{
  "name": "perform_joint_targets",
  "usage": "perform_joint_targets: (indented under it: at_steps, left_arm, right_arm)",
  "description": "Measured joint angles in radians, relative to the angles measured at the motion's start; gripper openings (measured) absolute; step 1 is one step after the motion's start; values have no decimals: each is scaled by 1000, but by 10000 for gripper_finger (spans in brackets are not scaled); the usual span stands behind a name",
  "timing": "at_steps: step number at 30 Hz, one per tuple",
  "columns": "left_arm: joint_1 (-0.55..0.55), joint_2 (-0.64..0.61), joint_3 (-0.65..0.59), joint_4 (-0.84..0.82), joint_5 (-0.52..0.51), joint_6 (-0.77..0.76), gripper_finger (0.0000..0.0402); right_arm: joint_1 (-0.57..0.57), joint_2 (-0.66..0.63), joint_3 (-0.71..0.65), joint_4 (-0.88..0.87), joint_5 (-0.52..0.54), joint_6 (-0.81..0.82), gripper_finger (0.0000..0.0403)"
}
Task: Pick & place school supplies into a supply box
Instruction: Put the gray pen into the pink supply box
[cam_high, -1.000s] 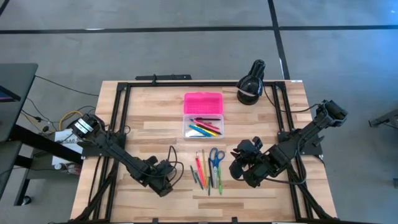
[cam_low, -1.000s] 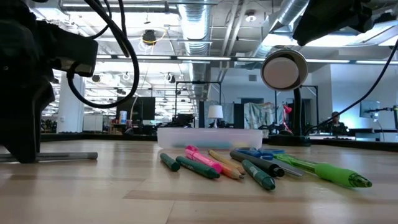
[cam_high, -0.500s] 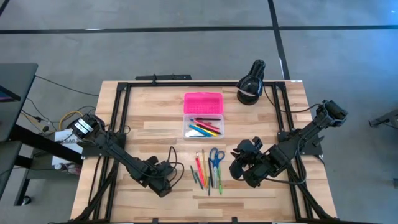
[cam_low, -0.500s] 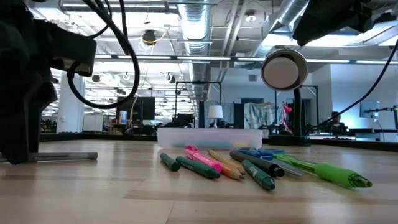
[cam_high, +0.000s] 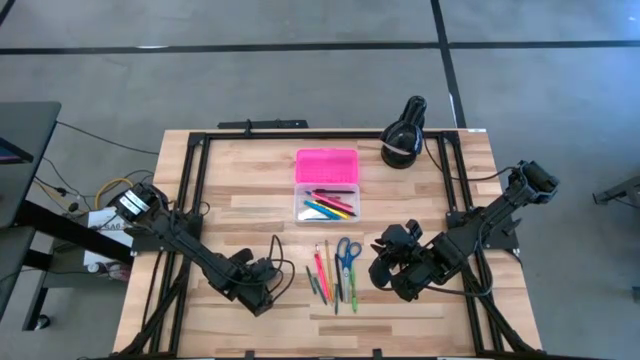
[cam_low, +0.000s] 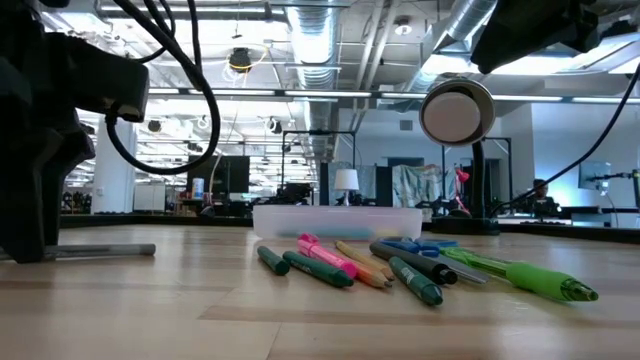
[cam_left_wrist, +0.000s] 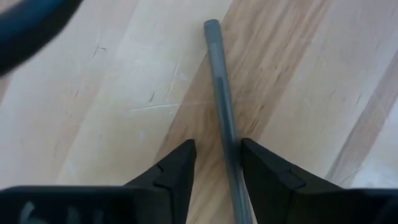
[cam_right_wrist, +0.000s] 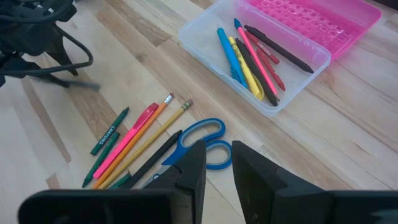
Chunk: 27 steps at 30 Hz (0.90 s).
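Observation:
My left gripper (cam_high: 264, 288) points down at the table's near left and stands open over a thin grey pen (cam_left_wrist: 219, 87) that lies flat on the wood (cam_low: 105, 250). One finger is on each side of the pen. The supply box (cam_high: 326, 185) lies open at mid-table, its pink lid (cam_high: 326, 164) flat behind the clear base (cam_right_wrist: 255, 62), which holds several pens. Several pens and pencils (cam_high: 328, 275) and blue-handled scissors (cam_right_wrist: 202, 140) lie loose in front of it. My right gripper (cam_right_wrist: 219, 149) hangs open in the air above them, to their right, with nothing between its fingers. My left gripper comes at the grey pen from above, its fingers across it. The pen's shaft (cam_left_wrist: 231, 155) runs close along the inner side of one finger (cam_left_wrist: 258, 165), with a gap to the other finger. I cannot tell whether that finger touches it. The pen rests on the table.
A black round lamp-like device (cam_high: 403, 135) stands at the far right of the table, beside the box. Black frame rails (cam_high: 190, 190) run along the table's edges. Bare wood lies between the grey pen and the loose supplies.
My left gripper has stayed over the grey pen and has tipped and rolled a little about its own line. The pen has kept its place on the table.

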Motion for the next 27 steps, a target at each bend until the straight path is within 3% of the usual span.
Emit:
perform_joint_targets:
  at_steps: [18,27]
  left_arm:
    - [0,0,-2,-5,-29,18,20]
    - [0,1,2,-7,-29,17,23]
  right_arm:
    - [0,0,0,0,1,1,70]
    - [0,0,0,0,1,1,70]
